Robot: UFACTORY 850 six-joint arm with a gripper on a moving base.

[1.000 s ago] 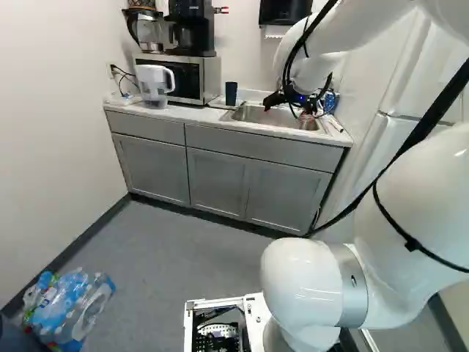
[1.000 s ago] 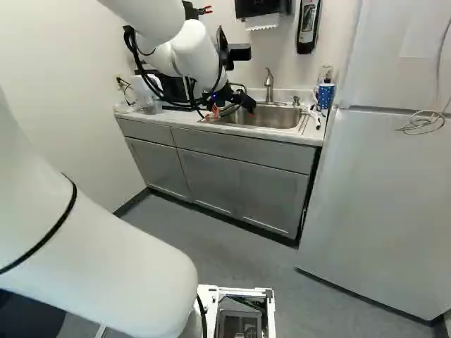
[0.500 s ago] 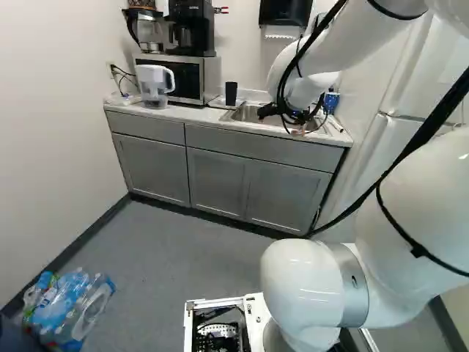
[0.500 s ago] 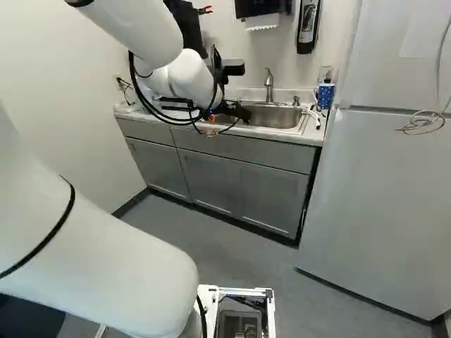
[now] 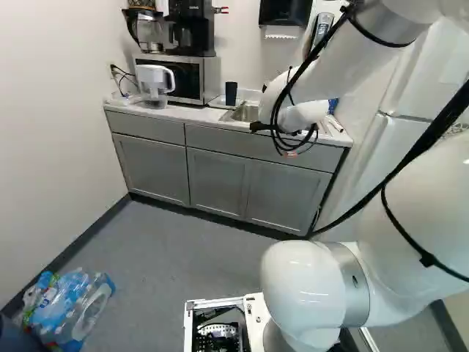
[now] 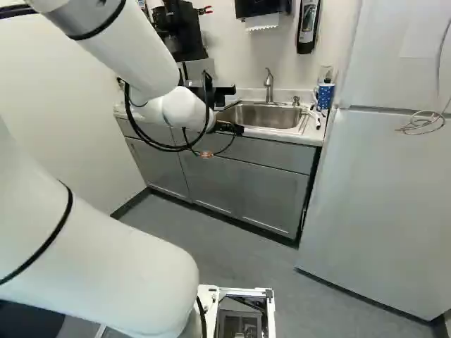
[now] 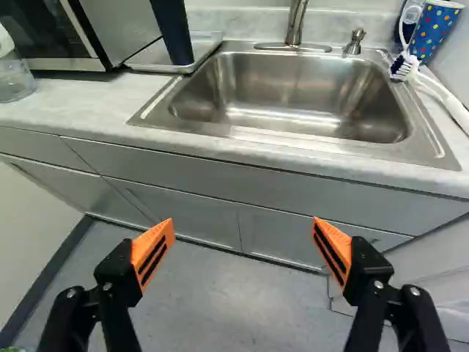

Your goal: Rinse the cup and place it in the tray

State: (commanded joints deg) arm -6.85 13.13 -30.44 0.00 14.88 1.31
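Note:
In the right base view my gripper [image 6: 237,129] hangs in front of the counter's front edge, below sink level. Seen from the wrist, the gripper [image 7: 244,224] is open, its orange pads wide apart with only floor and cabinet fronts behind the gap. The dark blue cup [image 7: 173,31] stands in the shallow tray [image 7: 203,48], between the microwave and the sink; its top is cut off in the wrist view. In the left base view the same cup [image 5: 231,92] looks upright. The steel sink [image 7: 293,95] lies ahead of the fingers, with nothing visible in its basin.
A faucet [image 6: 268,86] rises behind the sink. Right of it are a dotted blue cup [image 7: 434,31] and a white-handled brush [image 7: 404,67]. The microwave [image 5: 192,79] and pitcher [image 5: 154,84] stand left of the tray. A fridge [image 6: 380,190] borders the counter; bottles [image 5: 69,304] lie on the floor.
My arm has drawn the gripper back from over the sink and lowered it to in front of the counter edge. The cup has stayed in the tray, and the base has not moved.

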